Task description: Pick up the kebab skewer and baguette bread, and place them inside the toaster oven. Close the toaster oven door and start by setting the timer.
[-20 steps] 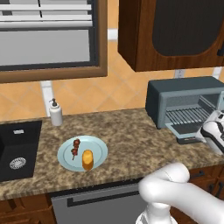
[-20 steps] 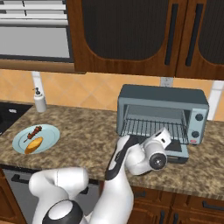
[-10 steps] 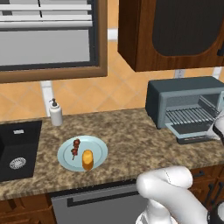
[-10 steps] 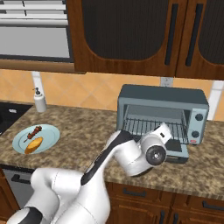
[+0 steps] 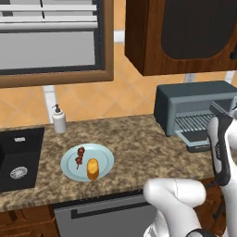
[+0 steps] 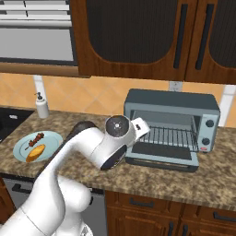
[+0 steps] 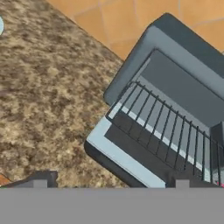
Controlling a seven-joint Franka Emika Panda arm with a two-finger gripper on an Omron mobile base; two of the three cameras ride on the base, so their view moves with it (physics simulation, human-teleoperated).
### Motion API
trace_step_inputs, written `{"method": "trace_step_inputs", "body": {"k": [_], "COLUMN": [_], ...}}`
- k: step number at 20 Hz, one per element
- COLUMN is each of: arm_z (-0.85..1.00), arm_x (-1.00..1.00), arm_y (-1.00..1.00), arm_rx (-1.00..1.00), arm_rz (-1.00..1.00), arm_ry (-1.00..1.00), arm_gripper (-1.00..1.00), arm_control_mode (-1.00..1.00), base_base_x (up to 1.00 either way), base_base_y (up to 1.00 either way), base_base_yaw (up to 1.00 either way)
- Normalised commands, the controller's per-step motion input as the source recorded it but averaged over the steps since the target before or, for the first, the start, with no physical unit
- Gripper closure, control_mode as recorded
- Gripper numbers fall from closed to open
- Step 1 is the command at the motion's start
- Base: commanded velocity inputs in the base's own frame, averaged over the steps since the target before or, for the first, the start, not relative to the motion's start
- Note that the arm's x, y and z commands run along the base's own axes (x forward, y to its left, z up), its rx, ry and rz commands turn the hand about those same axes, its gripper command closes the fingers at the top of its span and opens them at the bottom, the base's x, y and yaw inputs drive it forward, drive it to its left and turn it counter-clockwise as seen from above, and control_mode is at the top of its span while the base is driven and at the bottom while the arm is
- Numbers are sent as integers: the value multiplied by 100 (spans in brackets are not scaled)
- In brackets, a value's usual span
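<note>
Golden baguette bread (image 5: 93,169) rests flat beside the kebab skewer (image 5: 80,156), lying near-to-far; jaws' state unreadable.

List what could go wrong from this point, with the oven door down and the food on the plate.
1. The kebab skewer and baguette bread lie close together on the plate; grasping one may nudge the other.
2. The toaster oven door lies flat near the counter's edge; the arm could bump it while carrying food to the toaster oven.
3. The skewer is thin, so a grip may slip.
</note>
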Motion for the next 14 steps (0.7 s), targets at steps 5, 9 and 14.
{"method": "trace_step_inputs", "body": {"k": [5, 9, 14], "arm_z": [22, 1, 17], "arm_x": [-52, -77, -18], "arm_y": [100, 100, 100], "arm_rx": [1, 0, 0], "arm_rz": [-38, -44, -19], "arm_ry": [14, 4, -3], "arm_gripper": [-100, -100, -100], "arm_control_mode": [-100, -100, -100], "base_base_x": [0, 0, 0], "base_base_y": [0, 0, 0], "base_base_yaw": [0, 0, 0]}}
